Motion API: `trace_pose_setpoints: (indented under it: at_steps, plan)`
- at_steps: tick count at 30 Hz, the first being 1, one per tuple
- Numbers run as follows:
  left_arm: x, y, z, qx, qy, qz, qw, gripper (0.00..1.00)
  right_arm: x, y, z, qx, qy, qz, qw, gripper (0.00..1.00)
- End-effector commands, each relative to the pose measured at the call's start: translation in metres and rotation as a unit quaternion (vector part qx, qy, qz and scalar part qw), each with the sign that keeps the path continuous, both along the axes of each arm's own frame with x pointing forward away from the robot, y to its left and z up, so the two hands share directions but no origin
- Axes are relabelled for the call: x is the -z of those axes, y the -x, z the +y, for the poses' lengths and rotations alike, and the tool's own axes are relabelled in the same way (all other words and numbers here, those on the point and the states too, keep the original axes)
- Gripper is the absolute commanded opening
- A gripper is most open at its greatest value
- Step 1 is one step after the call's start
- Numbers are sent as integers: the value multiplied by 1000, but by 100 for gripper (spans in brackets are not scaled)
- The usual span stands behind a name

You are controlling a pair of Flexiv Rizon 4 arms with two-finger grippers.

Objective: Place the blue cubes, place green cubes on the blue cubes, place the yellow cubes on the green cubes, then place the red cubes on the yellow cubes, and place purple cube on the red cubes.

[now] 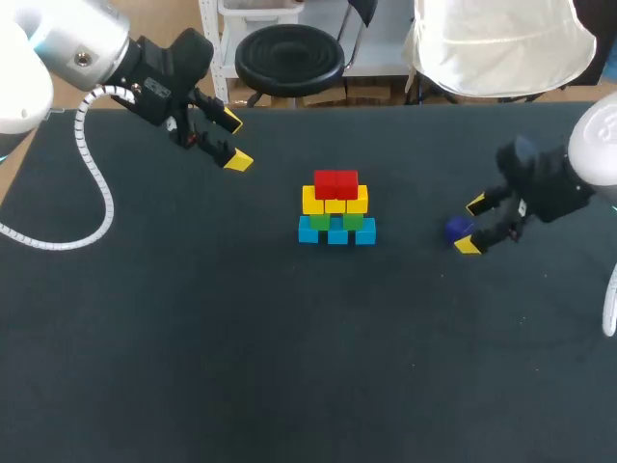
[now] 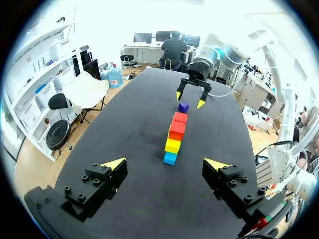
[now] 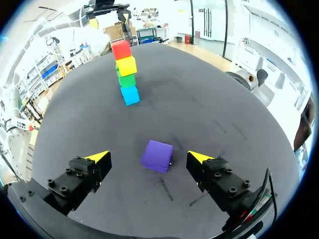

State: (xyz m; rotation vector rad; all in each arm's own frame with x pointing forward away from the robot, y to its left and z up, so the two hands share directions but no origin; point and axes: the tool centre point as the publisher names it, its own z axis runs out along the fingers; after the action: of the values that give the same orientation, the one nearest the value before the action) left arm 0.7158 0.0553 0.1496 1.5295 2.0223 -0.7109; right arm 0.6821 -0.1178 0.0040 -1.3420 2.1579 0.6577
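Note:
A stack of cubes stands mid-table: blue cubes (image 1: 335, 232) at the base, green cubes (image 1: 336, 221) on them, yellow cubes (image 1: 335, 201) above, red cubes (image 1: 335, 182) on top. The purple cube (image 1: 458, 229) lies on the table right of the stack, between the spread fingers of my right gripper (image 1: 471, 225), untouched by either finger. In the right wrist view the purple cube (image 3: 157, 156) sits between the fingertips of the right gripper (image 3: 149, 159) with gaps on both sides. My left gripper (image 1: 232, 141) hangs open and empty above the table, left of and behind the stack (image 2: 174, 137).
The black table (image 1: 241, 347) carries nothing else near the stack. Its far edge (image 1: 386, 104) runs beneath my left arm.

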Motion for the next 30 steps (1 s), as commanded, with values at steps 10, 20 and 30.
trace_pose_setpoints:
  at_steps: [10, 20, 30]
  plan:
    - [1, 1, 1, 1, 2, -2, 1000, 100, 18, -22, 6, -7, -20, 19, 1000, 100]
    - [1, 1, 1, 1, 2, -2, 1000, 100, 16, -20, 5, -2, -10, 15, 1000, 19]
    - [1, 1, 1, 1, 2, -2, 1000, 100, 14, -20, 3, -17, 2, 22, 1000, 0]
